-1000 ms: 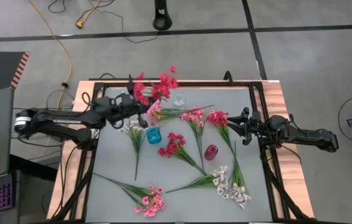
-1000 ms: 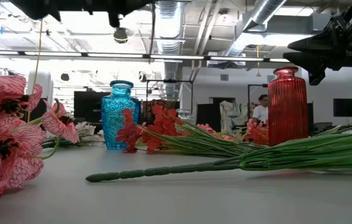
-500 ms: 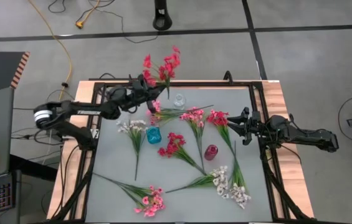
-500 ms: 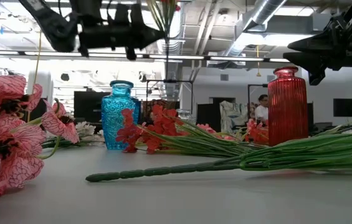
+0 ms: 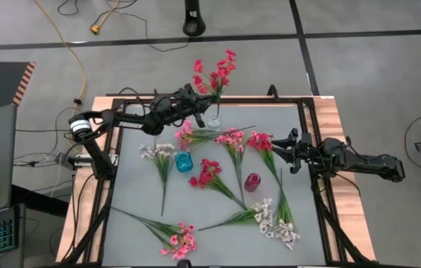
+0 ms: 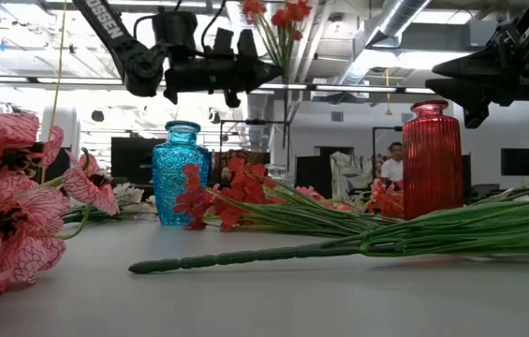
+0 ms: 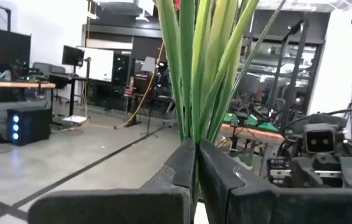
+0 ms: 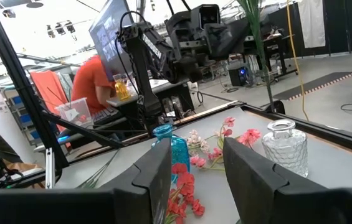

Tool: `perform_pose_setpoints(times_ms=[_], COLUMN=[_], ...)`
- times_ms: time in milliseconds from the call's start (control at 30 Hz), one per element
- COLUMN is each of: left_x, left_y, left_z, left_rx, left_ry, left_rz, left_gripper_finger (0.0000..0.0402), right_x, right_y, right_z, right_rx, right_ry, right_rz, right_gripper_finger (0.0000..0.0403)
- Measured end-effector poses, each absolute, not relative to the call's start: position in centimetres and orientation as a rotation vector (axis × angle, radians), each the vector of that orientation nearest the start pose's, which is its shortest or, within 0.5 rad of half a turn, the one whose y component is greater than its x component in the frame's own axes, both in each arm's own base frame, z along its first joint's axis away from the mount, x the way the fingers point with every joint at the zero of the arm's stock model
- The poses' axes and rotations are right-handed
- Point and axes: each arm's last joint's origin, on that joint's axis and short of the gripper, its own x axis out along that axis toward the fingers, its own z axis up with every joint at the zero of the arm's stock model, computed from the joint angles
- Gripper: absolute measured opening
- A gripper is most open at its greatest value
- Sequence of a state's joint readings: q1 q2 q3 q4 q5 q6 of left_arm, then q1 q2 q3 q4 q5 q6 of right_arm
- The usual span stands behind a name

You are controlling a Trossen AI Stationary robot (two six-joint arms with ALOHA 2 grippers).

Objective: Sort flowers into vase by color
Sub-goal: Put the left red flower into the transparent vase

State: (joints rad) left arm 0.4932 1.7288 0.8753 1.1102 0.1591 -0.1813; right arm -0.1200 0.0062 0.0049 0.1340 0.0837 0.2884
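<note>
1 red-blossomed sprig (image 5: pixel 214 74) is off the table, gripped by the left gripper (image 5: pixel 195 112) in the upper middle of the high view; its blossoms reach past the table's far edge and its stem runs back down toward the clear glass vase (image 5: pixel 214 120), which stands just below the fingertips in the picture. That is the relation that matters: stem end close above the vase mouth, long axis near upright. The right gripper (image 5: pixel 290 151) waits at the right-centre, fingers apart and holding nothing. The other sprigs lie flat around the blue vase (image 5: pixel 184 162) and red vase (image 5: pixel 252 182).

In the low view, the left gripper (image 6: pixel 264 73) hangs at upper centre, the red sprig's (image 6: pixel 281 17) stem dropping straight from it to the right of the blue vase (image 6: pixel 181 173).

In the left wrist view, the 2 fingers (image 7: pixel 185 165) are pinched tight on the green stems (image 7: pixel 197 68), which rise straight up.

In the right wrist view, the open fingers (image 8: pixel 157 171) point left of the clear vase (image 8: pixel 285 148), well apart from it; the left arm is nearer.
</note>
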Motion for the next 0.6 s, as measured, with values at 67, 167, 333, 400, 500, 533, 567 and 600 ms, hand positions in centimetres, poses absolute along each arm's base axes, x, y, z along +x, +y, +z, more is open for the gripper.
perform_pose_setpoints(times_ms=[67, 167, 333, 400, 500, 533, 567, 600], left_x=[32.1, 32.1, 32.2, 32.2, 32.2, 32.2, 32.2, 32.2], left_y=[16.8, 16.9, 17.0, 17.0, 17.1, 17.1, 17.1, 17.2], left_z=[24.0, 23.7, 23.4, 23.0, 22.6, 22.4, 22.2, 22.0], left_rx=[-0.104, -0.109, -0.075, -0.071, -0.073, -0.074, -0.075, -0.077], left_ry=[-0.259, -0.228, -0.189, -0.154, -0.104, -0.086, -0.065, -0.044], left_rz=[0.32, 0.327, 0.356, 0.37, 0.377, 0.378, 0.385, 0.394], left_gripper_finger=[0.0, 0.0, 0.0, 0.0, 0.0, 0.0, 0.0, 0.0], right_x=[9.6, 9.6, 9.6, 9.6, 9.6, 9.6, 9.6, 9.6], right_y=[-1.4, -1.4, -1.4, -1.4, -1.4, -1.4, -1.4, -1.4], right_z=[17.8, 17.7, 17.5, 17.4, 17.4, 17.4, 17.3, 17.3], right_rx=[0.285, 0.285, 0.285, 0.286, 0.286, 0.286, 0.286, 0.286], right_ry=[-0.161, -0.158, -0.134, -0.128, -0.12, -0.118, -0.117, -0.117], right_rz=[-0.183, -0.183, -0.187, -0.188, -0.189, -0.189, -0.189, -0.189], right_gripper_finger=[0.0171, 0.0171, 0.0171, 0.0171, 0.0171, 0.0171, 0.0171, 0.0171])
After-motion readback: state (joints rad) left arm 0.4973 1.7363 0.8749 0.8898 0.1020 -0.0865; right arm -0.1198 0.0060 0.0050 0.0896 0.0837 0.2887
